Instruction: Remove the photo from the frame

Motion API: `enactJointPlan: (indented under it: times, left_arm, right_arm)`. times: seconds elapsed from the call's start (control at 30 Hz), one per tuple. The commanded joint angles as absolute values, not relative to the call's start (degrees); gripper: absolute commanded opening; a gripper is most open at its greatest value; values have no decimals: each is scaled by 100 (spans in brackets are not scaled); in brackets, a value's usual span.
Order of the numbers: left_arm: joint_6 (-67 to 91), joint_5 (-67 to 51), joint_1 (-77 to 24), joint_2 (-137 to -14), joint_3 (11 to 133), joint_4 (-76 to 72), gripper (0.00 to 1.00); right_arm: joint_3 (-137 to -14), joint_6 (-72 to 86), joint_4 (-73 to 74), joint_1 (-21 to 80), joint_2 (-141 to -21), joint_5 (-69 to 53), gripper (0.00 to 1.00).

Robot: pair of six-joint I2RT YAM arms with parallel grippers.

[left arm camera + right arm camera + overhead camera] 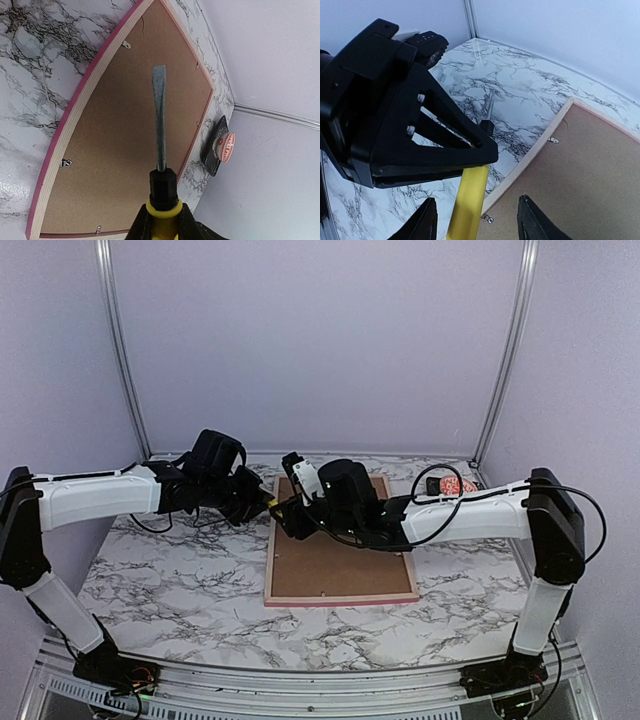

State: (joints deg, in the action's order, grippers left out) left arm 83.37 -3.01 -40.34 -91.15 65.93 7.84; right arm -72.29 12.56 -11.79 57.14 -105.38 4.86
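Photo is not in sight; it is judged to lie under the brown backing board (340,570), inside the pink frame (340,601), which rests face down on the bench (170,580). Small metal tabs (65,163) hold the board at the frame's edge. Left hand (162,227) grips a flat-blade screwdriver (160,120) by its yellow handle. Right hand (475,225) stands with fingers apart on either side of that handle, not clamped. Step in hand: readying the tool. Next, the tabs need turning aside so the board can lift out.
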Motion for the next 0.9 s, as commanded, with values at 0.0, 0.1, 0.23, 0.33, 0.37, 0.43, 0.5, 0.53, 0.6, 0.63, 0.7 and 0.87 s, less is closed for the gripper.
enactJointPlan:
  times: [0.0, 0.1, 0.23, 0.33, 0.37, 0.43, 0.5, 0.53, 0.6, 0.63, 0.7, 0.87]
  left_arm:
    - [8376, -345, -4058, -9207, 6772, 607, 0]
    - [8383, -359, -4068, -9218, 6763, 588, 0]
    - [8401, -369, -4093, -9211, 6726, 567, 0]
    - [8424, -387, -4106, -9212, 6700, 521, 0]
    - [8428, -393, -4112, -9211, 6693, 508, 0]
    - [8420, -395, -4117, -9211, 6690, 503, 0]
    - [8429, -388, -4120, -9190, 6665, 500, 0]
    - [8423, -387, -4122, -9185, 6656, 498, 0]
    - [8361, -382, -4122, -9180, 6651, 483, 6]
    - [8313, -378, -4123, -9172, 6657, 485, 16]
    - [8063, -359, -4118, -9135, 6697, 479, 33]
    - [7142, -327, -4068, -8961, 6701, 515, 72]
  right_arm:
    - [-7495, 1276, -1365, 5730, -10728, 847, 51]
    - [-7525, 1355, -1448, 5730, -10815, 909, 45]
    - [-7550, 1388, -1544, 5732, -10877, 918, 39]
    - [-7550, 1399, -1593, 5731, -10894, 889, 32]
    - [-7567, 1404, -1590, 5730, -10910, 870, 30]
    - [-7584, 1409, -1563, 5730, -10932, 878, 21]
    - [-7595, 1413, -1543, 5729, -10929, 888, 10]
    - [-7606, 1414, -1507, 5737, -10926, 887, 5]
    - [-7671, 1399, -1398, 5731, -10915, 843, 0]
    - [-7703, 1433, -1325, 5731, -10885, 798, 0]
    - [-7725, 1461, -1182, 5718, -10798, 734, 0]
    - [-7670, 1633, -821, 5430, -10422, 223, 0]
